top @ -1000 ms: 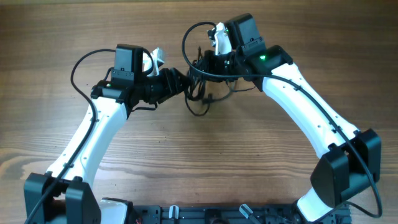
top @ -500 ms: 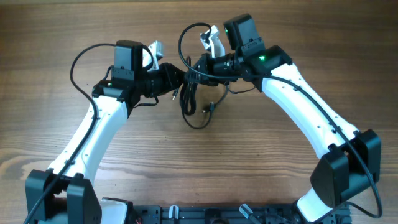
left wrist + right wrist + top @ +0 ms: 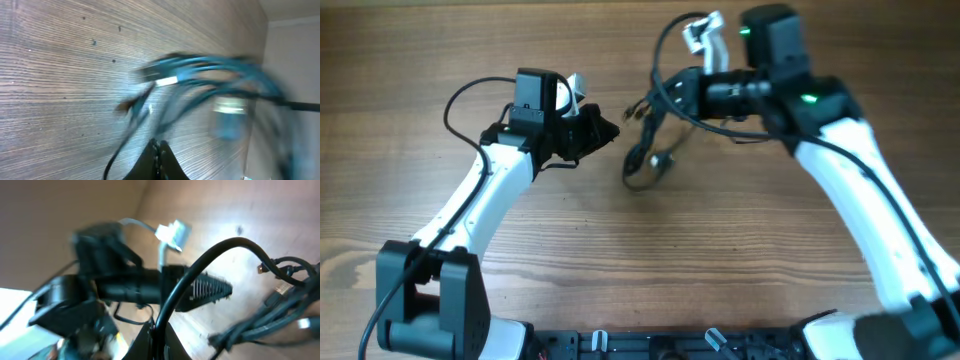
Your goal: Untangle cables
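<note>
The cables (image 3: 646,150) are a bunch of thin black cords hanging in loops from my right gripper (image 3: 673,94), with their lowest loop above the table. In the right wrist view the right gripper (image 3: 159,328) is shut on one black cord that arches up and over, and the rest of the cables (image 3: 260,317) trail blurred at lower right. My left gripper (image 3: 612,129) points at the bunch from the left, a little apart from it. Its fingers (image 3: 159,147) are pressed together with nothing seen between them. The cables (image 3: 200,75) are blurred ahead of it, and one thin strand passes just to its left.
The wooden table (image 3: 620,250) stretches around both arms. A black rail (image 3: 650,345) runs along the front edge. Each arm's own thick black wire loops above its wrist.
The right arm has swung right and back, carrying the cables away from the left gripper. The left gripper has closed and stayed near its place.
</note>
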